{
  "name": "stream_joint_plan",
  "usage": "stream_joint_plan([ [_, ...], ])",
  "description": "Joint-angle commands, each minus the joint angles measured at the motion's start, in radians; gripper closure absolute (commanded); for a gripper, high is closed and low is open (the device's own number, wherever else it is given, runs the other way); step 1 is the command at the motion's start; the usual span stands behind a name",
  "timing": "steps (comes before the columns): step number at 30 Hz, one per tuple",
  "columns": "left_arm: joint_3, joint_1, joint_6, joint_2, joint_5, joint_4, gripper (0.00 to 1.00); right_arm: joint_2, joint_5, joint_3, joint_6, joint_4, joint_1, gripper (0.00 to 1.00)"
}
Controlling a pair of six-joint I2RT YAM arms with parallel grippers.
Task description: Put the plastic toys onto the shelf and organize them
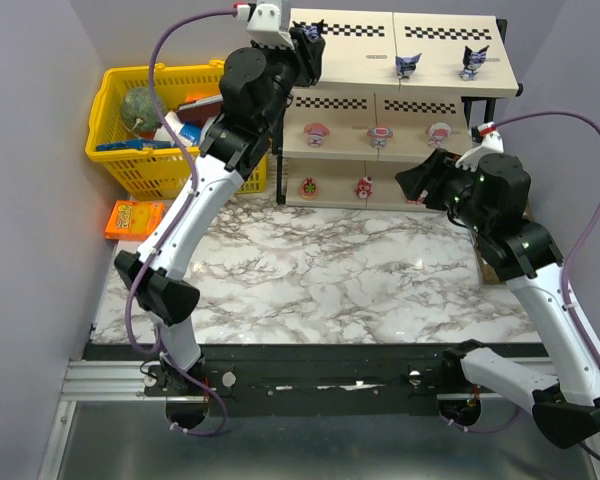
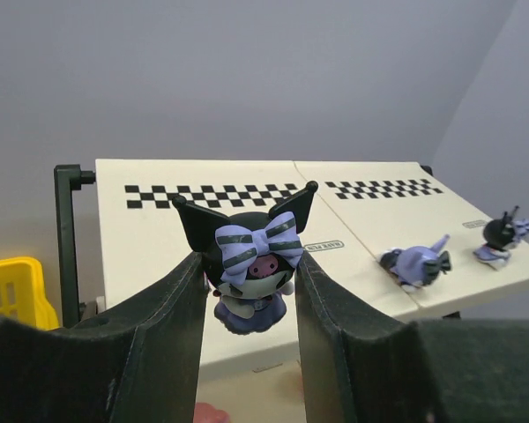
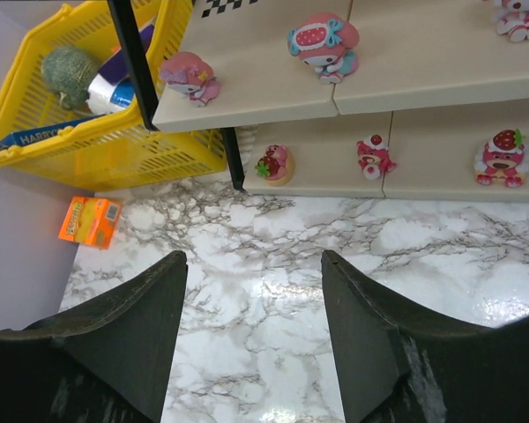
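Right gripper (image 3: 251,264) is nearest in its own wrist view, jaws spread wide with nothing between them, hanging over the marble table (image 1: 310,280) in front of the shelf (image 1: 345,52). My guess is its share is done, since the bottom tier already has its red-pink figurines (image 1: 309,187). The top camera only shows two of them because that gripper blocks the third. The right wrist view picks it up: the strawberry-hat one (image 3: 502,159) at the right end.

Middle tier has three pink-and-white figurines (image 1: 380,135) in a row.

Further back and up, the left gripper (image 2: 249,263) is pinching a dark bow figurine (image 2: 256,248) by its sides, upright, over the left half of the top board. That makes sense: two dark figurines (image 1: 473,62) sit on the right half, so the left spot finishes the row. In the left wrist view the nearer one (image 2: 414,264) looks tipped over, which the top camera doesn't really show. Can't tell if the held one touches the board yet
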Motion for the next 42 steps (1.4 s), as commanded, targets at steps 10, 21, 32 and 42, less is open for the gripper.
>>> stream_joint_plan([
  [10, -0.048, 0.035, 0.045, 0.068, 0.019, 0.142, 1.00, -0.080, -0.034, -0.129, -0.012, 0.047, -0.004, 0.29],
  [21, -0.134, 0.035, 0.079, 0.065, -0.038, 0.228, 1.00, -0.074, -0.033, -0.171, 0.018, 0.048, -0.004, 0.29],
  [32, -0.180, 0.022, 0.131, 0.037, -0.064, 0.224, 0.81, -0.094, -0.016, -0.194, 0.023, 0.042, -0.004, 0.29],
  [42, 0.050, 0.020, 0.102, 0.108, -0.059, -0.095, 0.74, -0.117, -0.002, -0.227, 0.038, 0.039, -0.004, 0.29],
])
